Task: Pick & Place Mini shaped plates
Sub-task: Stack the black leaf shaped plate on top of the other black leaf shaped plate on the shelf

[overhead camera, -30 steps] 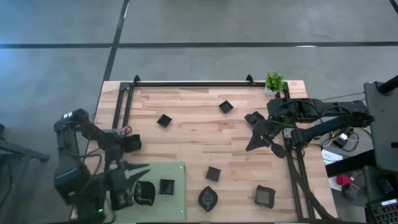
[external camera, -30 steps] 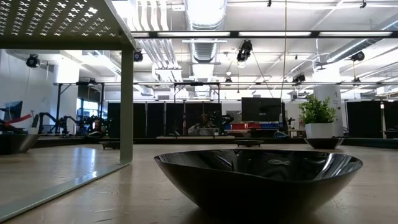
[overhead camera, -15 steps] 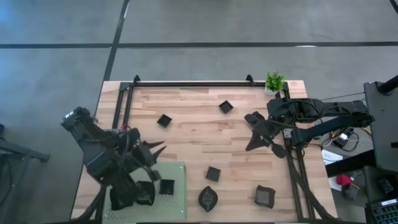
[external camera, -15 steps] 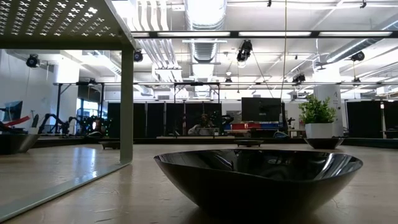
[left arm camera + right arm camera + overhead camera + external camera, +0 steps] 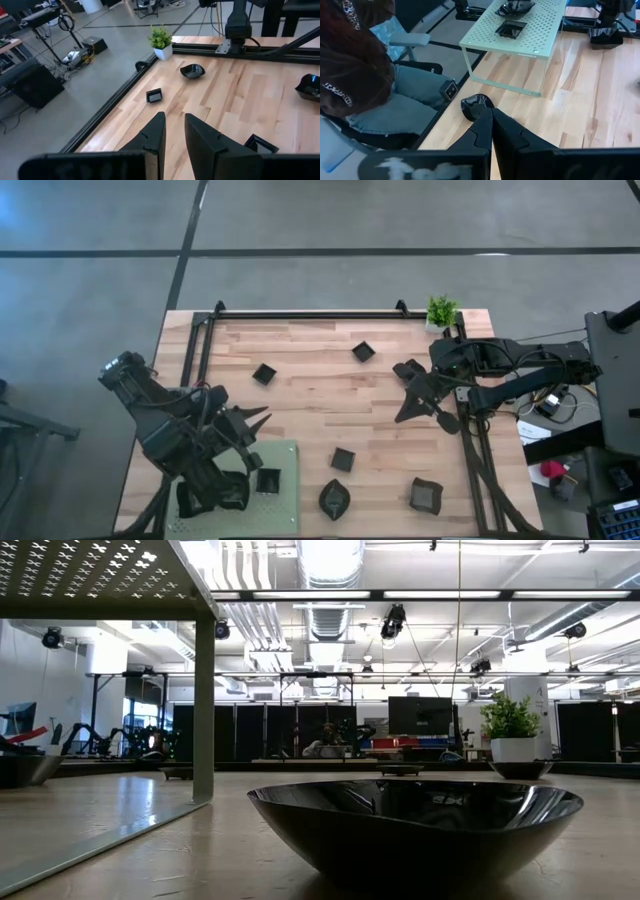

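From overhead, my light green perforated stand (image 5: 280,502) sat at the near-left corner of the bench (image 5: 310,380), w/ a square black plate (image 5: 268,480) on it, clear of the arm. A second dish on the stand (image 5: 516,7) showed only in the right wrist view, beside the square one; overhead the left arm covered that spot.

Other mini plates lay loose on the wood: a small square (image 5: 264,373) at far left-centre, another square (image 5: 363,352) at far centre, a square (image 5: 343,460) just right of the stand, a leaf-like dish (image 5: 334,498) at the near edge, a larger squarish one (image 5: 426,496) near-right, and a roundish dish (image 5: 408,369) beside the right arm. A potted plant (image 5: 441,311) stood at the far-right corner.

My left end effector (image 5: 255,418) hung over the bench just beyond the stand's far edge, fingers spread a little w/ a narrow gap, pinching nothing; the far-left square was the nearest loose plate ahead of it, well apart. My right end effector (image 5: 403,413) waited at the bench's right side, fingers pressed together, empty, w/ the roundish dish close by its arm.

The low view was filled by a glossy black bowl-like dish (image 5: 415,825). A seated person's leg (image 5: 395,95) showed off the bench edge in the right wrist view.
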